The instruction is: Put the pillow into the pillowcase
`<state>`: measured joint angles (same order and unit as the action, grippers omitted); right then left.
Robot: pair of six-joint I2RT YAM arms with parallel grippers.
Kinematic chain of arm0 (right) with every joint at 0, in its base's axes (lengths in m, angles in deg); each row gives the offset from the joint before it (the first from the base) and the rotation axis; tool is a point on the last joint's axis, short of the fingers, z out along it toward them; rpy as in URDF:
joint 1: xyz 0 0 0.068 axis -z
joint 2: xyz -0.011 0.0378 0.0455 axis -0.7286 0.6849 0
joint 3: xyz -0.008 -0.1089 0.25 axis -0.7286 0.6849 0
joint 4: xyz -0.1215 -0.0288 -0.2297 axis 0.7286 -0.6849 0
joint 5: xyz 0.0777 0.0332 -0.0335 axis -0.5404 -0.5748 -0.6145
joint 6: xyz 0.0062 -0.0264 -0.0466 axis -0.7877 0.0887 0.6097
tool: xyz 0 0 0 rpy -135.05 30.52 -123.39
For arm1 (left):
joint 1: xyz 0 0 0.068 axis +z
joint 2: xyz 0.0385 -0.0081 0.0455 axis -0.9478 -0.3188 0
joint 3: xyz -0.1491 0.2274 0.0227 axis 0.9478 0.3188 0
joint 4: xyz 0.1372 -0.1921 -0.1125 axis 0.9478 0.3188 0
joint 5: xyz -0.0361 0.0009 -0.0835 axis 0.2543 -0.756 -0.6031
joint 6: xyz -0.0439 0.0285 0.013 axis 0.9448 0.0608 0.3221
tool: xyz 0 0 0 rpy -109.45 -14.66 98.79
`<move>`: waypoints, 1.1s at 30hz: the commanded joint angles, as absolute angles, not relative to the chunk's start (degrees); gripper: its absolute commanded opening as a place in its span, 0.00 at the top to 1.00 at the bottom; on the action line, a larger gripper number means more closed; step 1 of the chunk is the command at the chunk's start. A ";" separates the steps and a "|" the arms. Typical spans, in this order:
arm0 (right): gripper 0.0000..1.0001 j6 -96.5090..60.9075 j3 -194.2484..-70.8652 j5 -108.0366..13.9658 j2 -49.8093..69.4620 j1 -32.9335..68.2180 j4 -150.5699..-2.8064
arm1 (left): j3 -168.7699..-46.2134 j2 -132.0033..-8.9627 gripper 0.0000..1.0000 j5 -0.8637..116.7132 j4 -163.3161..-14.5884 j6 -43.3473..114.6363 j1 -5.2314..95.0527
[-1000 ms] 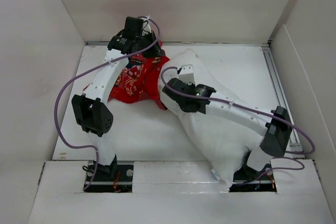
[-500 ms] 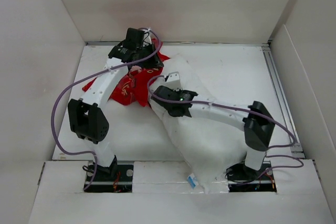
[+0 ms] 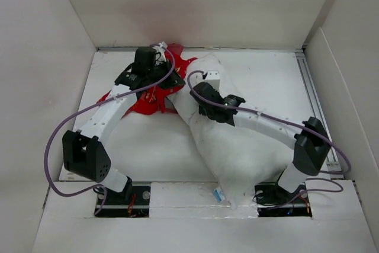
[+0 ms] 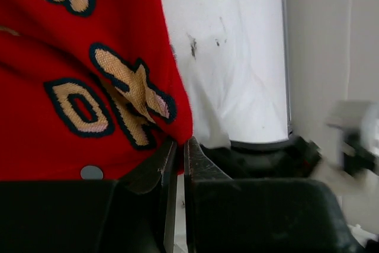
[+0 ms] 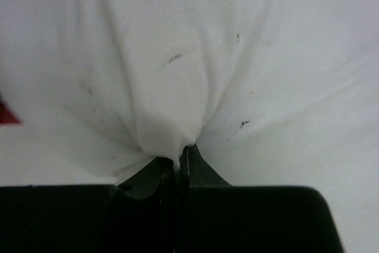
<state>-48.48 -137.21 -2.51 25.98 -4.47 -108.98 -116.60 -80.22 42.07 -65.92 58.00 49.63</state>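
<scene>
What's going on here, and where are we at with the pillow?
The left claw is shut on an edge of the red pillowcase, toward the far side of the table. The right claw is shut on a pinch of the white pillow, whose far corner meets the case. Nearly all of the pillow lies outside it.
</scene>
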 commanded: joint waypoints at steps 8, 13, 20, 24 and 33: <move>0.00 -34.79 -121.70 -24.01 7.08 -6.24 -91.82 | -108.71 -80.77 1.00 43.15 -72.97 59.22 48.82; 0.00 -35.60 -121.16 -36.98 1.95 13.58 -89.10 | -107.05 -79.63 1.00 47.46 -71.56 59.22 48.82; 0.00 -31.55 -142.32 -49.70 27.15 24.95 -91.47 | -105.55 -76.99 1.00 51.33 -69.97 58.61 48.82; 0.00 -32.95 -149.30 -63.29 38.42 25.07 -88.33 | -106.86 -76.99 1.00 51.33 -68.58 56.94 48.82; 1.00 -37.70 -142.55 -72.00 34.94 23.82 -75.16 | -114.41 -80.59 1.00 52.47 -65.06 55.18 48.82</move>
<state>-35.74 -145.48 -64.34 41.04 24.79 -83.49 -109.65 -79.94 51.86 -66.18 56.66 49.24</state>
